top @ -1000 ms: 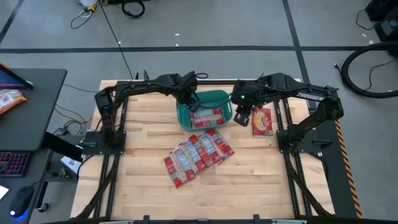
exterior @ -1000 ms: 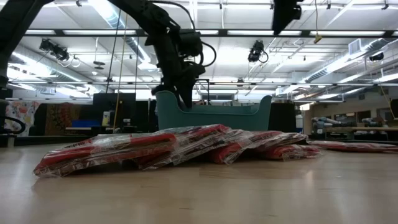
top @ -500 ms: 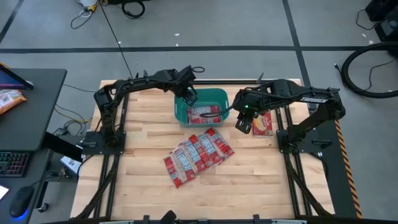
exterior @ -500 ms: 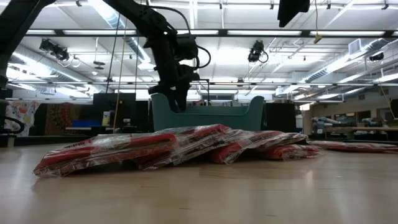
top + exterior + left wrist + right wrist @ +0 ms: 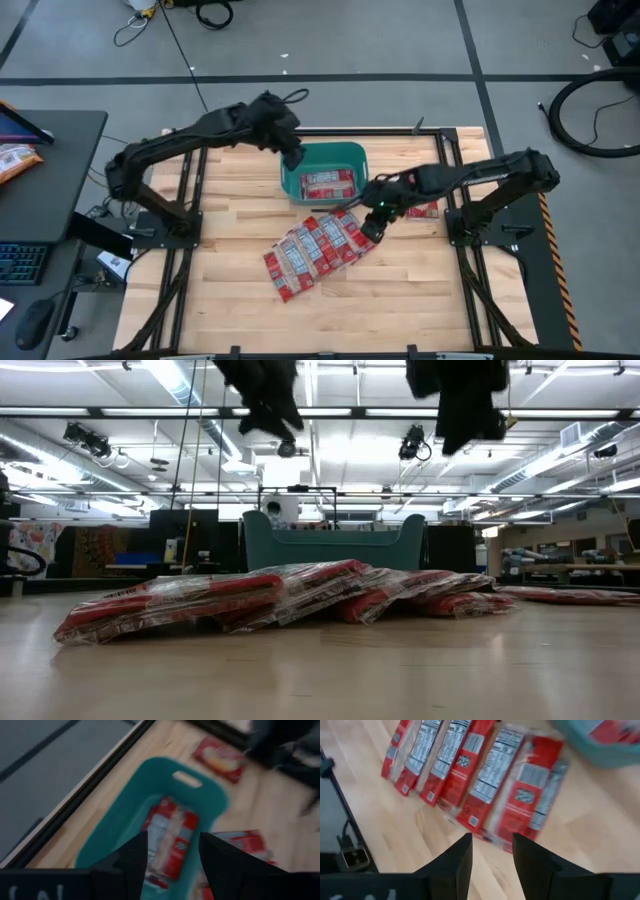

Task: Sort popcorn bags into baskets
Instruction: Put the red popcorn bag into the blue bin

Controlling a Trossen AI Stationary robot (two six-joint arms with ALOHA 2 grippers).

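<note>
right fingers (image 5: 372, 226), parted and empty, moved over popcorn bags (image 5: 318, 247); left fingers (image 5: 292, 160) parted.

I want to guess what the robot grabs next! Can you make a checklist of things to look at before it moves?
1. Right claw open and empty: ok, nothing between its fingers.
2. Right claw above the popcorn bags on the table: ok, it hangs over the row's end nearest the teal tub.
3. Left claw out of the way: ok, open and empty, by the teal tub's left rim.
4. Room in the tub: ok, only a couple of bags lie inside.
5. Bags easy to pick singly: not ok, they overlap each other.
6. Red-and-yellow snack bag kept apart: ok, beside the tub, under the right arm.
</note>
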